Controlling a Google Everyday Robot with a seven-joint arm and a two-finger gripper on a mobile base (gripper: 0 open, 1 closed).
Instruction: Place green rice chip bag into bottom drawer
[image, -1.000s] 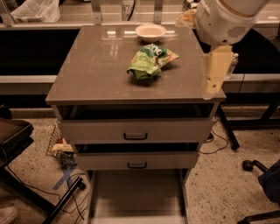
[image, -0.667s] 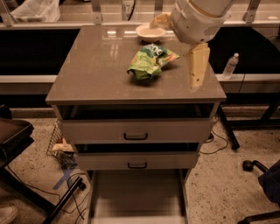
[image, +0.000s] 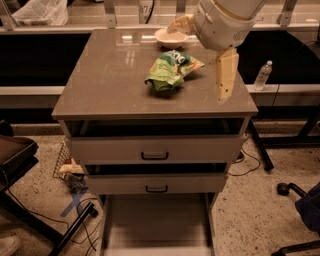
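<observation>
The green rice chip bag (image: 170, 72) lies crumpled on the brown cabinet top (image: 110, 80), just in front of the round white bowl (image: 171, 36). My gripper (image: 225, 79) hangs from the big white arm above the right side of the top. It is to the right of the bag and apart from it, holding nothing. The bottom drawer (image: 157, 227) is pulled out at floor level, pale grey with a bare flat floor.
Two grey drawer fronts with black handles (image: 154, 155) (image: 156, 188) sit slightly ajar above the bottom drawer. A water bottle (image: 262, 75) stands right of the cabinet. A dark chair (image: 15, 160) is at left, a wire basket (image: 67, 162) beside it, and a chair base (image: 300, 200) at right.
My arm and gripper have moved left over the cabinet top, closer to the bag. The bag, bowl and drawers have not moved.
</observation>
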